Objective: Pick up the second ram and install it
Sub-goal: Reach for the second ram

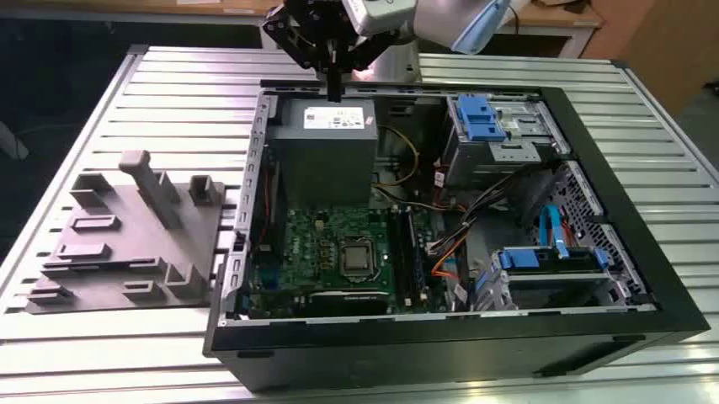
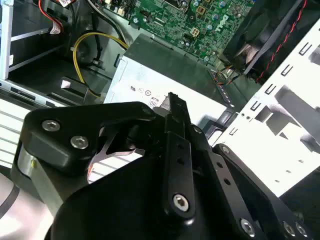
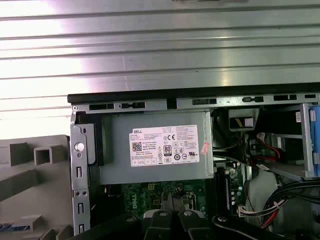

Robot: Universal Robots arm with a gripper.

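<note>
My gripper [image 1: 335,91] hangs above the far end of the open computer case, over the grey power supply [image 1: 323,143]. Its black fingers [image 2: 175,112] are pressed together and nothing shows between them; in the first wrist view the gripper [image 3: 172,212] points toward the green motherboard [image 1: 326,244]. The second ram is hidden from these views. The long black memory slots [image 1: 412,252] run beside the silver CPU [image 1: 357,257], well forward of the gripper. A short dark-blue strip [image 3: 11,227] lies on the grey fixture; I cannot tell what it is.
A grey fixture [image 1: 124,244] with upright holders stands on the slatted table at the exterior view's left of the case [image 1: 450,337]. Blue-tabbed drive cages [image 1: 489,126] and loose cables [image 1: 450,244] fill the case's other side. A yellow cable [image 2: 82,50] loops beside the power supply.
</note>
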